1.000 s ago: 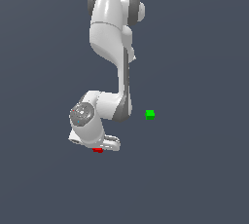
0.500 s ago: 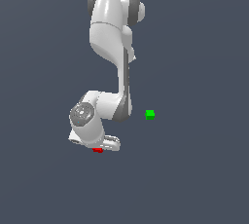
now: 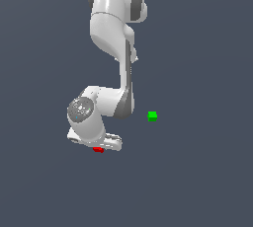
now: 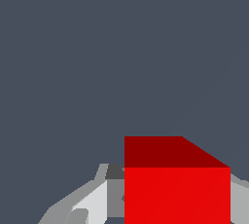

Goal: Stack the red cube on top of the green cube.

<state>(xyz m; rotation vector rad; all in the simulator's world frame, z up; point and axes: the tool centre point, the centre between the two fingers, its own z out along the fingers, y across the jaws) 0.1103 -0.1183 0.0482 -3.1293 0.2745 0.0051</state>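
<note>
Wrist view: jaws clasp the red cube (image 4: 177,195); green cube (image 3: 152,116) out of view; no writing.

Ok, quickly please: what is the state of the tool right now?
Tool: around the red cube; whether it is clamped cannot be told.

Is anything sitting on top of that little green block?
No. The green cube has nothing on it and sits alone. The red cube is apart from it, down at the robot's hand, which partly hides it.
</note>
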